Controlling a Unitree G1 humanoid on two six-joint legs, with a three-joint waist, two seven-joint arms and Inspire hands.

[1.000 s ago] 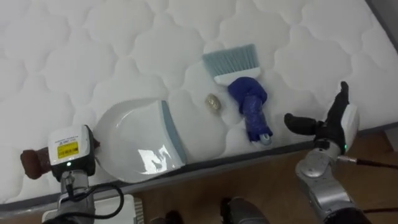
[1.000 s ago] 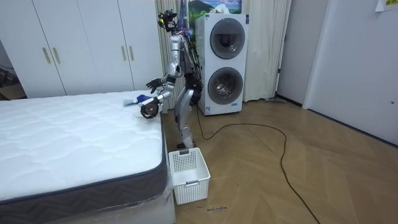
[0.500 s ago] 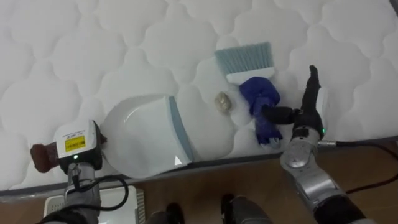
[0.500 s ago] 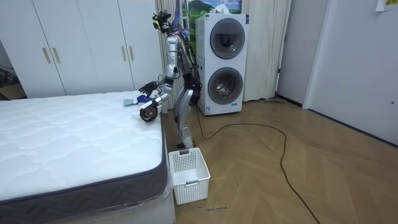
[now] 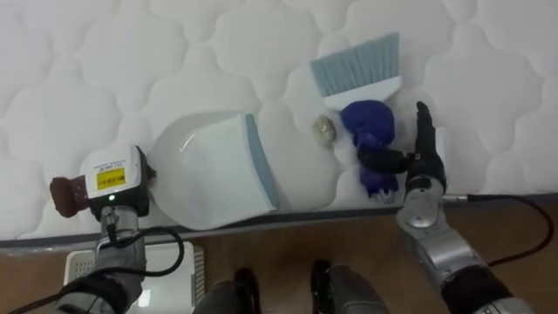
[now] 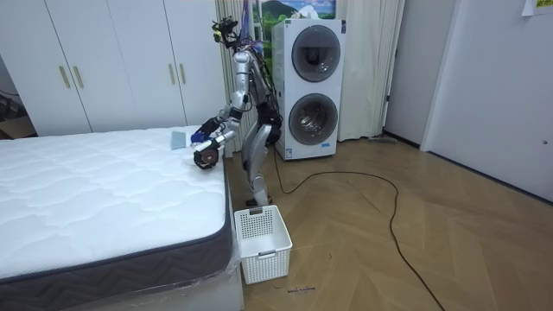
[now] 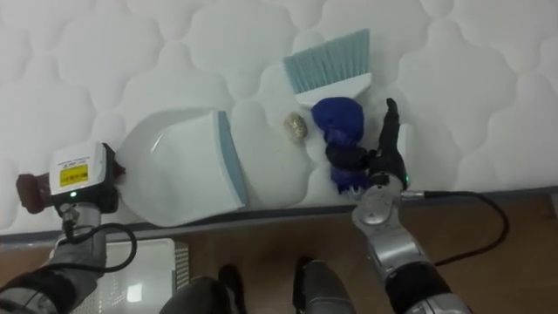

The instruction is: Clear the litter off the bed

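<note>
While the robot stood at the side of the bed (image 5: 87,52) with the stacked washing machines (image 6: 309,82) behind it, both arms reached over the mattress edge. Its right hand (image 5: 425,166) lay just beside the brush (image 5: 366,122), the fingers (image 5: 424,122) straight and released, pointing up the mattress, and the thumb stretched sideways against the blue handle without closing round it. The brush rested flat on the quilted cover, pale bristles pointing away from the robot. A small beige lump (image 5: 324,128) sat on the mattress between the brush and the dustpan (image 5: 209,166), close to the brush's blue handle. The white dustpan lay near the mattress edge, its open mouth turned toward the lump. The left hand (image 5: 112,179) was at the pan's far-left end, back upward; whether it gripped the pan could not be told. On the wooden floor (image 6: 389,242) beside the bed stood a white basket (image 6: 263,242).
</note>
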